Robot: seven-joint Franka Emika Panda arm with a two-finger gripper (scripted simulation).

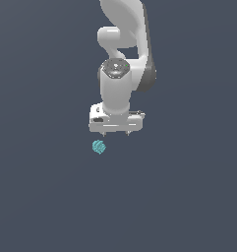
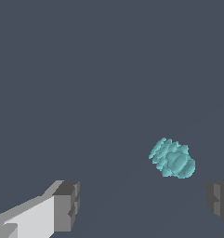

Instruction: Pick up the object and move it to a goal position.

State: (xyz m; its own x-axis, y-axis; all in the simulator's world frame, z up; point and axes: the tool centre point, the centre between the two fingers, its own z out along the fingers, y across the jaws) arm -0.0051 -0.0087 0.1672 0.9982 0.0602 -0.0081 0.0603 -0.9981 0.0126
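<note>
**Pincer spread wide, nothing held, lump apart from it**

Spread wide at the gripper [image 1: 115,133], two short fingertips poking down from the white hand, well apart from each other in the exterior view. Nothing between them, nothing gripped. Confirmed in the wrist view: one dark grey pad [image 2: 67,205] on its white finger at one side, the other pad [image 2: 219,201] cut off at the frame's edge on the opposite side, a broad bare gap in between [image 2: 143,204].

Just outside that gap, the object [image 1: 99,146]: a small teal-cyan lump, roundish, bumpy and faceted, far smaller than the hand. In the exterior view, set a little below the fingertips and toward the exterior view's left, roughly under the left-hand tip rather than centred under the hand. Not touching either finger. In the wrist view, seen again [image 2: 172,159], nearer the cut-off pad than the white-backed one, and lying ahead of the line joining the two pads.

Above the hand, the white arm [image 1: 121,59], rising out of the frame's top, with a dark round cap on the wrist joint.

All around, a flat dark grey-blue ground [image 1: 189,197], plain and unmarked; whether the lump rests on it, impossible to tell.
</note>
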